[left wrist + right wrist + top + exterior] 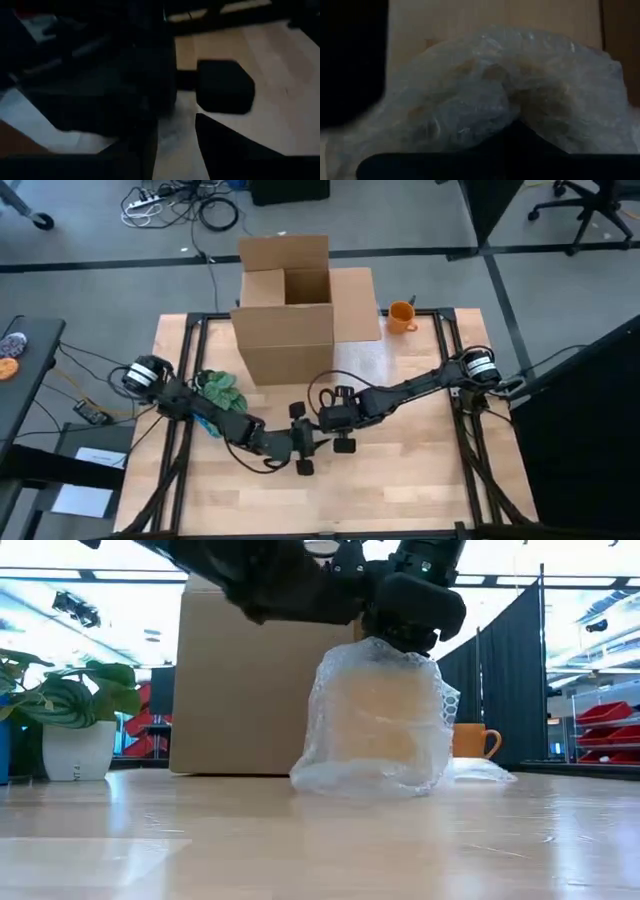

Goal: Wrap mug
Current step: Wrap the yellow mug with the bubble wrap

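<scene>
Low view shows the mug (378,720) already bundled in bubble wrap (340,765), standing upright on the counter (320,840) directly under the right pincer (405,635), which presses down into the gathered top of the wrap. Its fingers are buried in the plastic, so I cannot tell how wide they stand. The left pincer (304,450) sits just beside the right one, low over the same bundle; its spread is likewise hidden. Judging by this, the wrapping looks nearly done: the sides are covered, and what seems left is tucking or closing the loose top and skirt. Behind the pincers stands a cardboard box (288,305), with a second orange mug (401,316) well apart.
</scene>
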### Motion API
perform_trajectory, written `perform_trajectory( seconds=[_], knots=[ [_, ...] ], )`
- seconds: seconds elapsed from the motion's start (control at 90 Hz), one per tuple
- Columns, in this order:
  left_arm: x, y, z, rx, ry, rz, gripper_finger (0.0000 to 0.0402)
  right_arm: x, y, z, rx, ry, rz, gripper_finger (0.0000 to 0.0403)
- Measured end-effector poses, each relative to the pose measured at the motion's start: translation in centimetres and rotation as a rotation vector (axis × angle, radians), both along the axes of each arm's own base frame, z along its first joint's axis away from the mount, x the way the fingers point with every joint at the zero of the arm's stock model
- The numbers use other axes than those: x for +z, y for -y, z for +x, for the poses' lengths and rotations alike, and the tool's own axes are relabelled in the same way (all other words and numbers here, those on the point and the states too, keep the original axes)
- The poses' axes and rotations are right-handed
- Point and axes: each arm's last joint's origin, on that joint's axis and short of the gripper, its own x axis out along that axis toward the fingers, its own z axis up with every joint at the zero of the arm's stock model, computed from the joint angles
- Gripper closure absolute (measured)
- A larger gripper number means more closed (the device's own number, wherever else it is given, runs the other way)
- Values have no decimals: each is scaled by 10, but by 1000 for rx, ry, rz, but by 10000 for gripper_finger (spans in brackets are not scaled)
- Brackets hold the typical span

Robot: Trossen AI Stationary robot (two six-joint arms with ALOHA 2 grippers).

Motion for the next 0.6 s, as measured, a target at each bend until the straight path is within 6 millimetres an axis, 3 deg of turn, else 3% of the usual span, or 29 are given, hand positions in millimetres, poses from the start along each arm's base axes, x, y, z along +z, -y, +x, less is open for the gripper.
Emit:
perform_trajectory(
  seconds=[0.3,0.6],
  knots=[
    [-31,-7,18,100,35,-13,285,13,-1,-4,-43,43,20,403],
    [-35,-10,20,126,32,-30,285,33,1,-12,-40,77,40,398]
  ],
)
